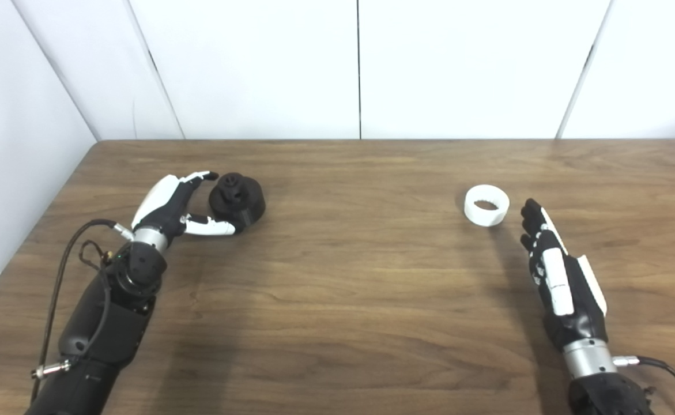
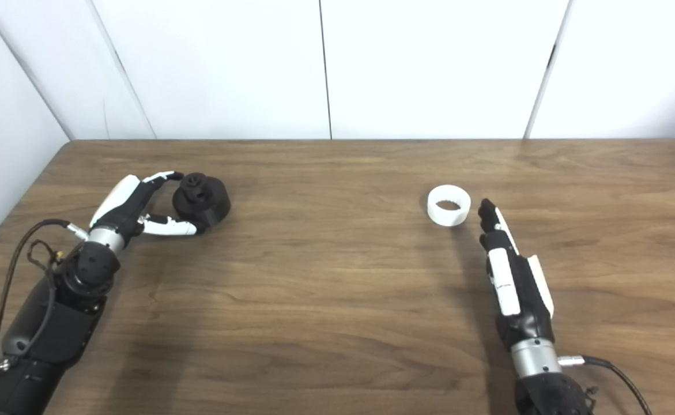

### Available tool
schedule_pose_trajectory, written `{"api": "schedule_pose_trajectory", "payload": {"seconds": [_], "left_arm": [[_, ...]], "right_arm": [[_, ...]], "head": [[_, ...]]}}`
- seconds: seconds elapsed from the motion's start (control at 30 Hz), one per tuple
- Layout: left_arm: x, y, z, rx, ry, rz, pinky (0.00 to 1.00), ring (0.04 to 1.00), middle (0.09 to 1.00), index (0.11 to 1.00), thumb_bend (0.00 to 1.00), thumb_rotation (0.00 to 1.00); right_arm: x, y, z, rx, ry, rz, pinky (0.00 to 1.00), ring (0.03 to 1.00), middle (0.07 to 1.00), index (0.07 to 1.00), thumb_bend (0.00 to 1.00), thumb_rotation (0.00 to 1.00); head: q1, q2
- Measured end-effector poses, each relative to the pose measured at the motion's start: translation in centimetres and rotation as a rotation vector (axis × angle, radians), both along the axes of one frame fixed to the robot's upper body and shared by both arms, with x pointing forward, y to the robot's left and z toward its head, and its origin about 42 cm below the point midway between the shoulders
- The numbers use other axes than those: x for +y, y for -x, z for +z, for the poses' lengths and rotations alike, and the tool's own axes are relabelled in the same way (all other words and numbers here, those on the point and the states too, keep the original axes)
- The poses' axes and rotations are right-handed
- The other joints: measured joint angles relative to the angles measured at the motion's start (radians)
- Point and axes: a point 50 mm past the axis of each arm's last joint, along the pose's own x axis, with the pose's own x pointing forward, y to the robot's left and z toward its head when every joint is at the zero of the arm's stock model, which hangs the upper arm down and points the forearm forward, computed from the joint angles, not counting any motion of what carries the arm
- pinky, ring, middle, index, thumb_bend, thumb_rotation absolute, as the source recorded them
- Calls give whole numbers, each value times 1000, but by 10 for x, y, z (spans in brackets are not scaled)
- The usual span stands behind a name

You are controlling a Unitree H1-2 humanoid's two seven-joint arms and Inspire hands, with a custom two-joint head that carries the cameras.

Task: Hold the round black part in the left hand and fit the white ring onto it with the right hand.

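The left hand lies low on the wooden table, its fingers and thumb spread around the round black part, which sits between them; whether they touch it, I cannot tell. The right hand is flat and empty, fingers extended together. Just beyond its fingertips, slightly to their left, stands the white ring, untouched.
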Motion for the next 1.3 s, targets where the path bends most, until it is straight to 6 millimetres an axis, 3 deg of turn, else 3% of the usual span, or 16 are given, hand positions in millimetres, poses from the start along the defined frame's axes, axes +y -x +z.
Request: {"api": "schedule_pose_trajectory", "payload": {"seconds": [0.4,1.3], "left_arm": [[-4,-5,3,-6,-5,-21,976,1000,968,856,930,275],[-8,-6,-7,-113,50,18,996,985,903,634,808,166]], "right_arm": [[1,2,0,-1,-7,-10,1000,1000,976,965,555,1000],[1,4,0,2,-7,-13,1000,1000,968,966,567,1000]], "head": [[-6,6],[-6,8]]}}
